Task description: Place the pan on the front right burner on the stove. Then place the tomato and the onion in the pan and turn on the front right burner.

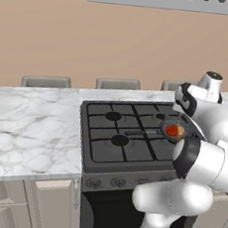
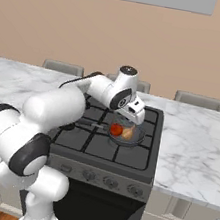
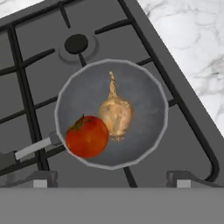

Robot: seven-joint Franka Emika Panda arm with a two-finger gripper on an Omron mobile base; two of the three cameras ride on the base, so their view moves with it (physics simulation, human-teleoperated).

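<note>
The pan (image 3: 111,113) sits on the stove (image 2: 124,155), on the front right burner, on top of the black grate bars. Inside the pan lie the tomato (image 3: 86,136) and the onion (image 3: 115,114), and they touch each other. The tomato is red and shiny with a little green stem spot, and it lies near the side where the handle (image 3: 35,148) sticks out. The onion is tan, and its thin pointy tip points toward another burner (image 3: 76,43) farther back on the stove. The gripper (image 3: 111,181) hangs right above the pan, and its jaws are wide apart with nothing between them (both finger tips (image 3: 40,180) stand off to the sides). The white marble counter (image 2: 197,147) runs along both sides of the stove. A row of knobs (image 2: 110,182) sits on the stove's front.
</note>
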